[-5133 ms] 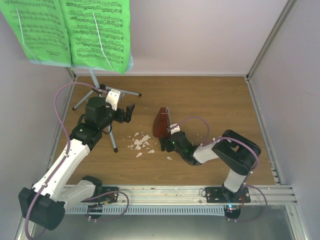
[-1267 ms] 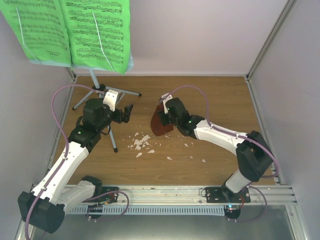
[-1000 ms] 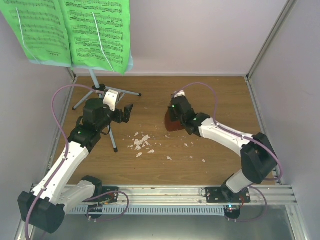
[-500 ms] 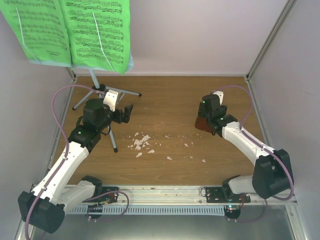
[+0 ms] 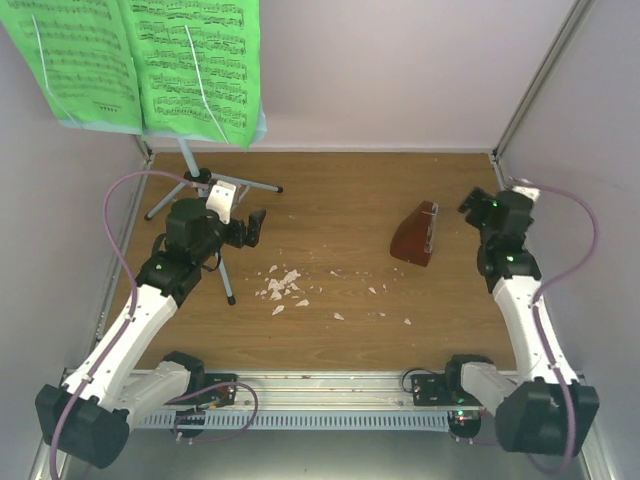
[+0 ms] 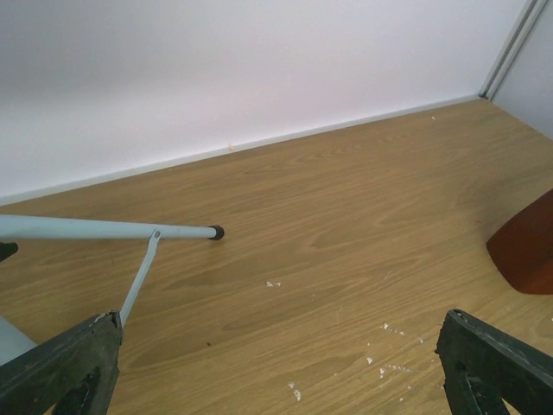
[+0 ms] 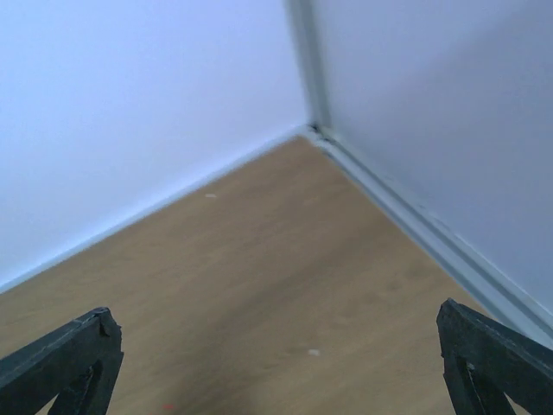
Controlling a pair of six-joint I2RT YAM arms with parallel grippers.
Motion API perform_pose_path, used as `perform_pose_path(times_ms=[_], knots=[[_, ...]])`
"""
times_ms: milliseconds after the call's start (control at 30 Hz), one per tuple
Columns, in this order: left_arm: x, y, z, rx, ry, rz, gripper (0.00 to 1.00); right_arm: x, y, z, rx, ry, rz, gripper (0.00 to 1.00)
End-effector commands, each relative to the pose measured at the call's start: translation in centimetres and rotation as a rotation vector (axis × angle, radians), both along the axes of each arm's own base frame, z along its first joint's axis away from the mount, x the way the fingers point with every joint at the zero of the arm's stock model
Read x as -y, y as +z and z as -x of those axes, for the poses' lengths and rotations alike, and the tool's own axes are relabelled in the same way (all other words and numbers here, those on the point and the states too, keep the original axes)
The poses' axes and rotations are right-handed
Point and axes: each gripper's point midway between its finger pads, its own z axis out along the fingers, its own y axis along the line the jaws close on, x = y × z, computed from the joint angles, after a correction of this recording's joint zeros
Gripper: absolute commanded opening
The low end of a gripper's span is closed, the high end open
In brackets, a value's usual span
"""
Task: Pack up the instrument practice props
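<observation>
The music stand [image 5: 187,158] rises at the back left, its grey tripod legs [image 5: 228,282] spread on the wooden floor. Green sheet music [image 5: 150,60] covers its desk. The reddish-brown metronome [image 5: 414,236] rests on the floor at mid right, free of both grippers; its edge [image 6: 527,255] shows in the left wrist view. My left gripper [image 5: 256,228] is open just right of the tripod, one leg [image 6: 104,229] ahead of it. My right gripper [image 5: 490,200] is open and holds nothing, right of the metronome by the right wall. Its fingers [image 7: 60,359] frame the back right corner.
White crumbs [image 5: 282,285] lie scattered mid-floor, more of them trailing toward the right [image 5: 372,291]. Walls close in the back, left and right sides; a metal post [image 5: 535,80] marks the back right corner. A rail [image 5: 330,385] runs along the near edge.
My right gripper carried the metronome from the middle to the right, opened, let it go and drew away toward the right wall. The left arm stayed put.
</observation>
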Motion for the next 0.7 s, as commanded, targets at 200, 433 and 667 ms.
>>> perform_pose_path(times_ms=[200, 433, 667], knots=[[-0.5, 1.9, 0.0, 0.078, 0.022, 0.024, 0.99, 2.4, -17.8, 2.0, -0.265, -0.009, -0.312, 0.89], [-0.5, 1.9, 0.0, 0.078, 0.023, 0.024, 0.99, 0.7, -22.4, 2.2, -0.317, 0.051, -0.387, 0.68], [-0.5, 1.8, 0.0, 0.076, 0.023, 0.023, 0.99, -2.3, -23.3, 1.3, -0.334, 0.189, -0.423, 0.55]])
